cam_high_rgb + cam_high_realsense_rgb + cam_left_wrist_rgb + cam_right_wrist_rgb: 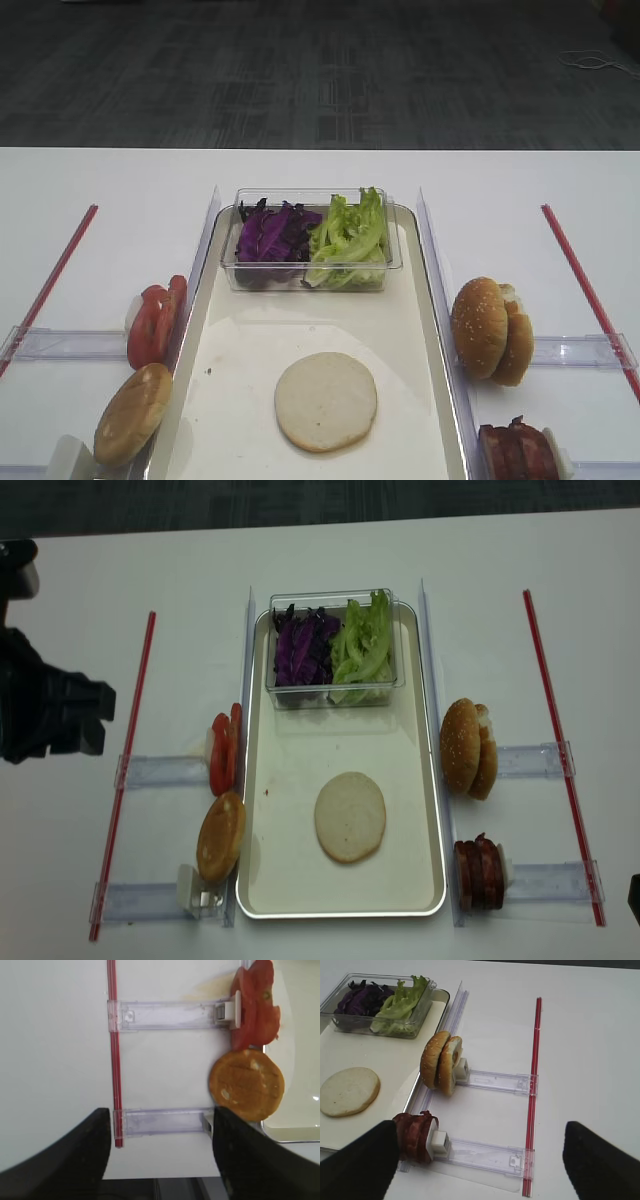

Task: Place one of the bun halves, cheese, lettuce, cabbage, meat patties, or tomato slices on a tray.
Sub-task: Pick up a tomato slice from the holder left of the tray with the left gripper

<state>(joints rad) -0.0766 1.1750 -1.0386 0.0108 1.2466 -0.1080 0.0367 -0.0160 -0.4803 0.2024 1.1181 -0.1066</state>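
The silvery tray [430, 300] holds a flat pale bun half [326, 401] on its cream floor. Purple cabbage [275, 235] and green lettuce [348, 240] fill a clear tub at the tray's far end. Left of the tray stand tomato slices [255, 1005] and a plain bun half [246, 1084]. My left gripper [160, 1160] hovers open high up and well to the left of that bun, with nothing between its fingers. Right of the tray stand two bun halves [441, 1061] and meat patties [415, 1135]. My right gripper [480, 1165] is open and empty, its fingers high up and well to the right of the patties. No cheese is in view.
Clear plastic slide holders [160, 771] carry the upright food on both sides of the tray. Red strips [125, 770] run along the table outside them, one to each side. The left arm's black body [45, 715] hangs over the table's left part.
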